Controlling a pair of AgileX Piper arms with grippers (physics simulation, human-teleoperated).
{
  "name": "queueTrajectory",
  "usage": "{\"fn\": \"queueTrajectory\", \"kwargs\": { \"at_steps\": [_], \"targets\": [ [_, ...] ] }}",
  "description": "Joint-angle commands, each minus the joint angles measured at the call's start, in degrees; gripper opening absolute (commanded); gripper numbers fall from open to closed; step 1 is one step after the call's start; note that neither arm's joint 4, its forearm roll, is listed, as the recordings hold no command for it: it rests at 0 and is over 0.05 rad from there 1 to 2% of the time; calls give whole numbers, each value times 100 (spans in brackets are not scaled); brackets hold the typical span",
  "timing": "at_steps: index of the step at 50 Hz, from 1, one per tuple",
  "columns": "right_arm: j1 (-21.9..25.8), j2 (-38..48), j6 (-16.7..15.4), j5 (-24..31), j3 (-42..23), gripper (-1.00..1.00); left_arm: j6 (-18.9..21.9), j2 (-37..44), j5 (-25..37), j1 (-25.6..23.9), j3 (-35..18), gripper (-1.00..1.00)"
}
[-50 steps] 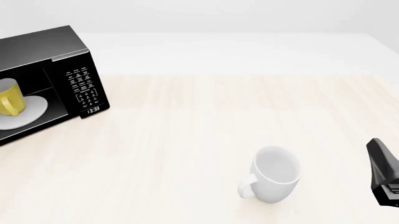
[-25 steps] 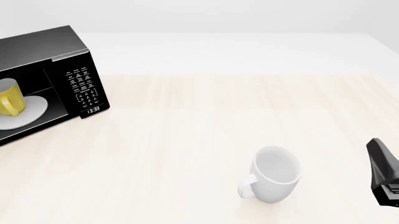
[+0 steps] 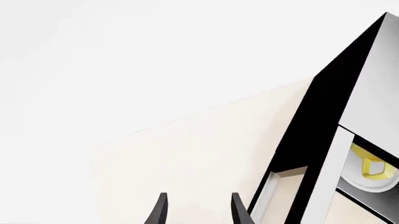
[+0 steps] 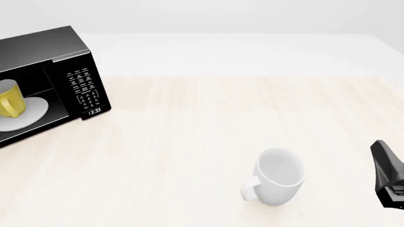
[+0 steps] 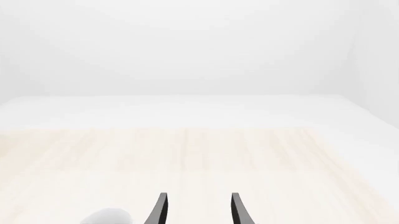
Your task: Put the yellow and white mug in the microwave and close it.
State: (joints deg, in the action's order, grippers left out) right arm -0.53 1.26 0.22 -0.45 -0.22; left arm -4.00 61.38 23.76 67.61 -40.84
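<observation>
Your small yellow mug (image 4: 11, 100) sits inside the open black boxy microwave (image 4: 60, 61), far left; both grippers, left (image 3: 197, 210) and right (image 5: 197, 210), are spread and empty.

Black microwave (image 4: 60, 59) – black keypad, yellow mug (image 4: 11, 100), white plate (image 4: 35, 113); all-white mug (image 4: 279, 176), pale wood table (image 4: 208, 123)

The right arm (image 4: 388, 175) seems to have dipped very slightly.

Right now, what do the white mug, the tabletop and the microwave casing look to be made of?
White mug: likely glazed ceramic, plain smooth white, though as a render it shows little gloss. Tabletop: pale wood or wood laminate, with faint grain streaks running away from the camera, matte. Microwave casing: black painted metal or plastic, with a soft grey sheen on its top.
</observation>
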Motion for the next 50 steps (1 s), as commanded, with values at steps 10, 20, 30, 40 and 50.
{"fn": "queueTrajectory", "kwargs": {
  "at_steps": [10,20,30,40,50],
  "targets": [
    [-7,27,-14,-12,1,100,-216,296,-143,-587,221,100],
    [-10,32,-12,-14,1,100,-183,408,-258,-725,265,100],
    [-7,27,-18,-12,1,100,-208,410,-304,-1062,301,100],
    [-9,32,-17,-15,1,100,-186,561,-416,-1206,359,100],
    [-10,34,-18,-16,1,100,-209,650,-481,-1348,383,100]
  ]
}}
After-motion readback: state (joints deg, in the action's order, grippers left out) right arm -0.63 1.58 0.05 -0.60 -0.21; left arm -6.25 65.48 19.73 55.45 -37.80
